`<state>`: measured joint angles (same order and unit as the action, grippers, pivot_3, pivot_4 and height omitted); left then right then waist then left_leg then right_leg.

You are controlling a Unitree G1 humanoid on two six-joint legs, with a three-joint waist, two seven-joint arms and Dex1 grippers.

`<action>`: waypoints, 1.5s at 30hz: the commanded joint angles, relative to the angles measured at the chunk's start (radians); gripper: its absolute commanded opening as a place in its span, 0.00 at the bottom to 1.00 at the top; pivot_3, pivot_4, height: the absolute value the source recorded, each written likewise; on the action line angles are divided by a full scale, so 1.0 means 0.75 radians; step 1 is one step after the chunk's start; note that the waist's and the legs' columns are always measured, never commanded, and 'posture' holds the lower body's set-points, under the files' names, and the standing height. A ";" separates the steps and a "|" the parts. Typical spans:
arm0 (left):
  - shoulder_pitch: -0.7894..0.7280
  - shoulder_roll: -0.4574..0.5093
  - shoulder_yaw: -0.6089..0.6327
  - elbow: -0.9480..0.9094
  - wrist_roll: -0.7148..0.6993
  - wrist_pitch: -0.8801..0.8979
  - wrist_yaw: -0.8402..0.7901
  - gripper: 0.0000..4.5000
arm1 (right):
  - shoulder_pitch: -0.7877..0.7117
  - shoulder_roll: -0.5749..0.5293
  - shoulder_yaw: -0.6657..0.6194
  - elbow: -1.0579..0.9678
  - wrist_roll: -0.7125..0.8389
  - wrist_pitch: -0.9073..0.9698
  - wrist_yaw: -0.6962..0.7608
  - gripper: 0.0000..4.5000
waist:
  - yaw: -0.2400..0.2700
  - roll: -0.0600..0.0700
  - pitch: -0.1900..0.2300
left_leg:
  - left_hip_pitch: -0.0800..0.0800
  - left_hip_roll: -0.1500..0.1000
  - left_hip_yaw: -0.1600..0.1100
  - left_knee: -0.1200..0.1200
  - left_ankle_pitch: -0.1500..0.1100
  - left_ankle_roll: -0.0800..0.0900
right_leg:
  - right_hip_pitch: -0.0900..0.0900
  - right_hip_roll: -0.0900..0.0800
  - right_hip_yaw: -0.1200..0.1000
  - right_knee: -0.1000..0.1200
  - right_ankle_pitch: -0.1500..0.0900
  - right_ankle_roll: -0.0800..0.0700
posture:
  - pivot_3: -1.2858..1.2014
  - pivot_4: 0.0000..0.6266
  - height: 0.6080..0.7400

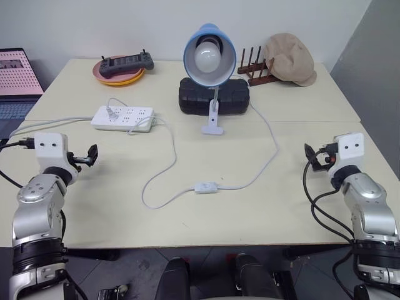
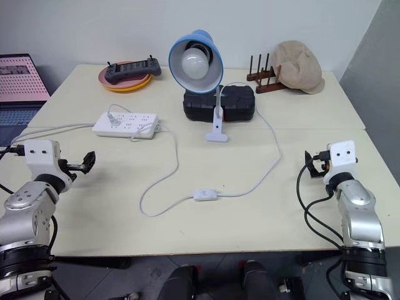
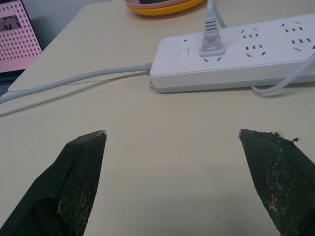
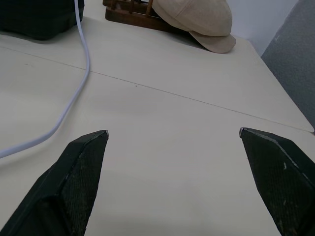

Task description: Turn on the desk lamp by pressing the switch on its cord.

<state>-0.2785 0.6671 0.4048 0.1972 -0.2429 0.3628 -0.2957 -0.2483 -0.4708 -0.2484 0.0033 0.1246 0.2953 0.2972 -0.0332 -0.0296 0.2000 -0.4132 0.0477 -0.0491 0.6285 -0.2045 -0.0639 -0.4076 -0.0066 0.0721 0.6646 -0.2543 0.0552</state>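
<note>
The desk lamp (image 1: 209, 55), with a light-blue shade and an unlit white bulb, stands mid-table on its white base (image 1: 212, 129). Its thin white cord (image 1: 270, 154) loops down the table to the switch (image 1: 205, 187), a small white block lying near the front centre, and runs on to the power strip. My left gripper (image 1: 90, 155) hovers open at the table's left side, well left of the switch. My right gripper (image 1: 310, 156) is open at the right side, equally far from it. Neither holds anything.
A white power strip (image 1: 123, 117) lies left of the lamp with a plug in it. Behind the lamp sits a black case (image 1: 214, 95). At the back are a controller on stacked plates (image 1: 125, 65), a wooden rack (image 1: 256, 67) and a beige cap (image 1: 290, 57). A laptop (image 1: 17, 81) stands far left.
</note>
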 commanded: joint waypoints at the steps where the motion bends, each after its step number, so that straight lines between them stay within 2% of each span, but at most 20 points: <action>1: -0.012 0.030 0.024 -0.019 0.011 -0.008 -0.001 1.00 | 0.001 -0.006 -0.006 -0.066 0.012 -0.003 0.001 1.00 | 0.000 0.000 0.000 | 0.000 0.000 0.000 0.000 0.000 0.000 | 0.000 0.000 0.000 0.000 0.000 0.000 | 0.52 0.24 1.00; 9: 0.007 0.054 0.045 -0.066 -0.013 0.005 -0.030 1.00 | 0.001 -0.043 0.025 -0.083 0.016 -0.016 0.078 1.00 | 0.000 0.000 0.000 | 0.000 0.000 0.000 0.000 0.000 0.000 | 0.000 0.000 0.000 0.000 0.000 0.000 | 0.52 0.24 1.00; 15: 0.040 0.111 -0.018 -0.165 -0.013 0.057 -0.139 1.00 | -0.033 -0.107 0.097 -0.130 0.103 0.010 0.301 1.00 | -0.001 0.000 0.000 | 0.000 0.000 0.000 0.000 0.000 0.000 | 0.000 0.000 0.000 0.000 0.000 0.000 | 0.52 0.24 1.00; 21: 0.151 0.279 -0.134 -0.415 -0.143 0.192 -0.540 1.00 | -0.113 -0.267 0.276 -0.205 0.305 0.164 0.781 1.00 | -0.004 0.000 0.000 | 0.000 0.000 0.000 0.000 0.000 0.000 | 0.000 0.000 0.000 0.000 -0.001 0.000 | 0.52 0.24 1.00; 24: 0.223 0.362 -0.147 -0.597 -0.325 0.355 -0.750 1.00 | -0.161 -0.298 0.375 -0.203 0.337 0.205 0.923 1.00 | -0.007 0.000 0.000 | 0.000 0.001 0.000 -0.001 0.000 0.000 | 0.000 0.000 0.000 -0.001 -0.001 -0.001 | 0.52 0.24 1.00; 28: 0.278 0.469 -0.197 -0.769 -0.448 0.481 -0.920 1.00 | -0.222 -0.248 0.542 -0.190 0.325 0.213 1.046 1.00 | -0.011 0.000 0.000 | -0.001 0.001 0.000 -0.001 0.000 0.000 | -0.002 0.000 -0.001 -0.001 -0.005 -0.007 | 0.52 0.24 1.00; 34: 0.322 0.526 -0.277 -0.846 -0.380 0.445 -0.957 1.00 | -0.303 -0.115 0.731 -0.059 0.217 0.112 1.099 1.00 | -0.017 0.001 0.001 | 0.000 0.002 0.000 0.000 0.000 0.000 | -0.002 0.001 0.000 0.000 -0.005 -0.008 | 0.52 0.24 1.00; 39: 0.351 0.515 -0.274 -0.863 -0.359 0.411 -0.960 1.00 | -0.413 0.024 0.807 0.132 0.151 0.024 1.114 1.00 | -0.024 0.001 0.001 | -0.002 0.002 0.000 0.000 0.000 0.000 | -0.004 0.001 0.000 0.000 -0.005 -0.008 | 0.52 0.24 1.00; 45: 0.385 0.508 -0.254 -0.869 -0.351 0.390 -0.961 1.00 | -0.467 0.092 0.829 0.247 0.116 -0.034 1.143 1.00 | -0.020 0.001 0.001 | -0.003 0.001 0.000 0.000 0.000 0.000 | -0.004 0.001 -0.001 0.000 -0.004 -0.005 | 0.52 0.24 1.00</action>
<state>-0.0016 1.0468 0.1855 -0.4281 -0.5112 0.6827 -1.0142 -0.5721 -0.4150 0.3764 0.1787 0.2166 0.3008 1.1339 -0.0480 -0.0290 0.2007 -0.4152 0.0488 -0.0490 0.6283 -0.2047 -0.0639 -0.4106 -0.0060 0.0714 0.6643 -0.2569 0.0518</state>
